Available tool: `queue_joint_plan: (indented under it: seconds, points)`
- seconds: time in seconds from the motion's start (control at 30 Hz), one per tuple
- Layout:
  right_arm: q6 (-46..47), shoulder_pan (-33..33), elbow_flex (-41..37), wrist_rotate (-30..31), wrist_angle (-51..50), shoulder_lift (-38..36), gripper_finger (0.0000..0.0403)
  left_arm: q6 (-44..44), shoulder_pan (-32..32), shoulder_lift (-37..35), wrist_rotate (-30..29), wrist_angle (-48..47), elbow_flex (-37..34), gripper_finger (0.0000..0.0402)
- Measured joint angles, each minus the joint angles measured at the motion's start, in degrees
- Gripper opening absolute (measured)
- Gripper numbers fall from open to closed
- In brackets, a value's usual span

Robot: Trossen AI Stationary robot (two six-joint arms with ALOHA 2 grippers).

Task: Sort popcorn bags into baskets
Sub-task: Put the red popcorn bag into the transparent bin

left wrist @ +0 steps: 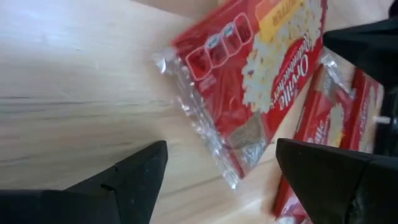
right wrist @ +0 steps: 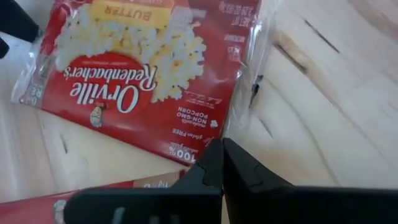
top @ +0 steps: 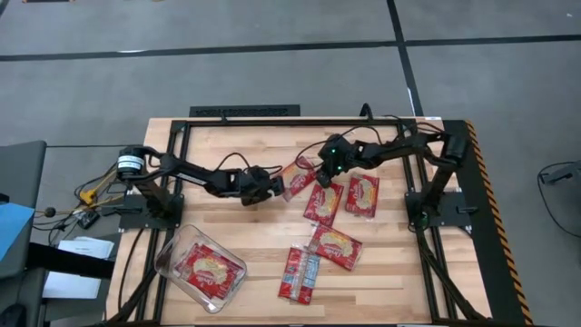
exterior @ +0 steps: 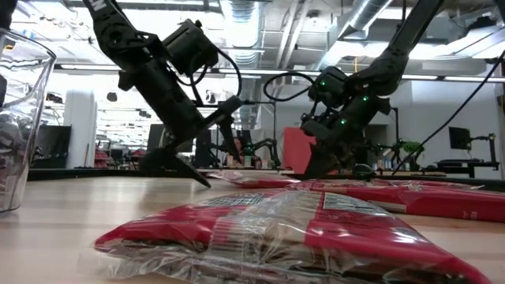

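Risk lay first at your left gripper [top: 264,186], whose fingers stood spread apart just short of the clear-film edge of the popcorn bag [top: 299,178] at mid-table: closing there could pinch only film, and the packet could slip or slide away. Your right gripper [top: 324,174], its fingers pressed together and holding nothing, sat just beside that same packet, so the arms could foul each other. Four other packets [top: 337,245] lay nearby, well apart from the basket [top: 172,255], which held one.
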Motion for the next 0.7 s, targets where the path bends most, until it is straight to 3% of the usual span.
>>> queue_joint_plan:
  seconds: [0.27, 0.57, 0.7]
  points:
    - [-0.12, 1.42, -0.02, 0.04, -0.50, -0.48, 0.0034, 0.02, 0.15, 2.26, -3.54, 3.13, -0.11, 0.0302]
    - [-3.28, 3.74, -0.02, 0.21, -0.31, 0.00, 0.0016, 4.43, 0.39, 2.34, -6.25, 5.12, -0.17, 0.0302]
    - [-3.34, 4.02, -0.02, 0.13, -0.11, -0.17, 0.0025, 4.47, 0.42, 2.36, -6.77, 5.12, -0.17, 0.0278]
